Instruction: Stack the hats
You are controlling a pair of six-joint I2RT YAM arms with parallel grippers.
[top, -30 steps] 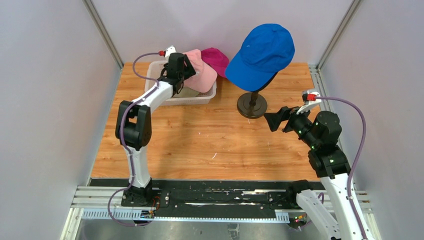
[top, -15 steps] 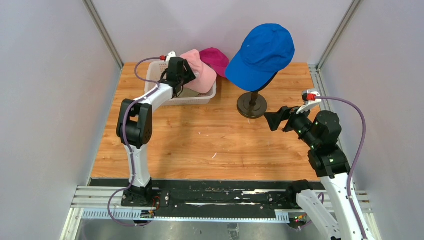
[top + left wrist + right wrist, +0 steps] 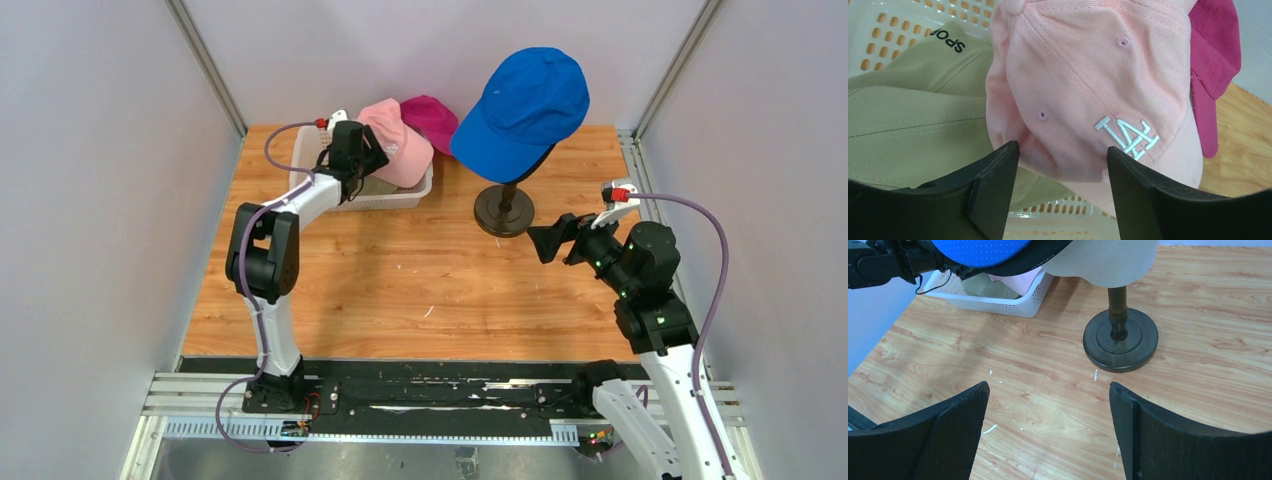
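A closing pinch here is risking more than one hat: the light pink fabric baseball cap with the white logo [image 3: 1088,85] is lying over the khaki cap with dark lettering [image 3: 913,115] in the white perforated plastic basket [image 3: 878,30], at the upper left of the overhead frame, so the fingers could be gathering khaki cloth too, or only a shallow fold that is likely to slip on the lift. The magenta cap [image 3: 1215,55], leaning at the pink one's right edge, could be tumbling onto the wooden table [image 3: 400,280].

The left gripper [image 3: 1060,150] is hanging with its jaws wide apart, the pink crown's lower edge lying between them; contact cannot be told, and nothing is held. At right of the frame, the right gripper [image 3: 1048,387] is gaping wide and empty above the table, facing the dark round stand [image 3: 1120,340] on which the royal blue cap [image 3: 525,105] is sitting.
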